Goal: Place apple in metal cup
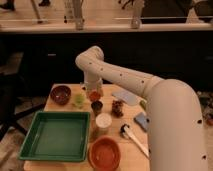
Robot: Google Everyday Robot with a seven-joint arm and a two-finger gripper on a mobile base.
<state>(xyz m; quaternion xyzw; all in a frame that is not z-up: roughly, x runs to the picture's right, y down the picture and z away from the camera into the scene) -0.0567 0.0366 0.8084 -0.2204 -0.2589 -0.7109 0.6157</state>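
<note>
My gripper points down over the back middle of the wooden table, shut on the apple, a small orange-red fruit showing just below the wrist. The metal cup, short and dark grey, stands right in front of and just below the apple. The arm runs from the lower right up to an elbow above the table.
A translucent green cup and a dark red bowl stand left of the metal cup. A white cup, a green tray and an orange bowl lie in front. A dark red cluster sits to the right.
</note>
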